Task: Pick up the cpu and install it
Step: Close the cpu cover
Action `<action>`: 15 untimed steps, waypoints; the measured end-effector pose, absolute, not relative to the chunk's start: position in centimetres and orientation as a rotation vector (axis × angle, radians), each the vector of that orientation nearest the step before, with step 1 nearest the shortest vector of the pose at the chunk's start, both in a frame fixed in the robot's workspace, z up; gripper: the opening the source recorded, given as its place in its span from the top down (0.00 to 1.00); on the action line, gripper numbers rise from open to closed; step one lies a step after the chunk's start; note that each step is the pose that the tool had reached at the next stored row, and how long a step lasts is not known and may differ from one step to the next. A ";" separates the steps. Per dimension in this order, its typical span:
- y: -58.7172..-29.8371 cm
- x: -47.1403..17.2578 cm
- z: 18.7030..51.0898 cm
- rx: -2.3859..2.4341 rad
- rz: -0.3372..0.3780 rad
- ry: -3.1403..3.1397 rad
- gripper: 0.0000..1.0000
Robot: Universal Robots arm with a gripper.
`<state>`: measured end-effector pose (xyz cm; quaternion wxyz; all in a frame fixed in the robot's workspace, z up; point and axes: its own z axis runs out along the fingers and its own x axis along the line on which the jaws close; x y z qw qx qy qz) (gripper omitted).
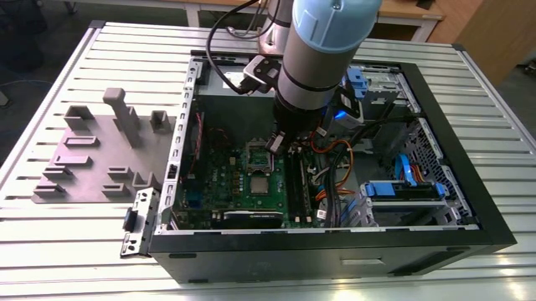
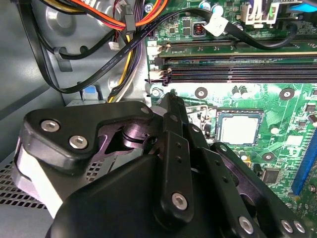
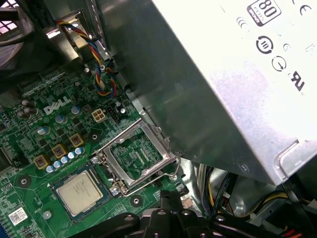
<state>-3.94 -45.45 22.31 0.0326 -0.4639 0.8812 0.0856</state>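
- The small flat square cpu with the silvery metal top [image 3: 79, 191] lies seated in its socket on the green motherboard [image 3: 34, 134], beside the hinged-open silver load frame [image 3: 133, 153].
- I judge it light, stiff and fragile underneath; I'd take it only by its thin opposite edges.
- My black gripper [image 2: 171, 99] hangs just above the board, empty; its jaws look drawn together.
- Room is tight: the grey metal power-supply box [image 3: 213, 74], cables and memory slots [image 2: 237, 72] crowd in.

Robotics lab — slatted aluminium bench [image 1: 75, 251], opened computer case [image 1: 335, 251], grey fixture plate [image 1: 92, 163]
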 end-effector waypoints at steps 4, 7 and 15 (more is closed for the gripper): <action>-45.5 -3.9 22.3 -1.428 0.263 2.712 0.89; -45.4 -3.8 22.1 -1.427 0.267 2.711 0.89; -45.0 -3.6 21.3 -1.420 0.328 2.683 0.89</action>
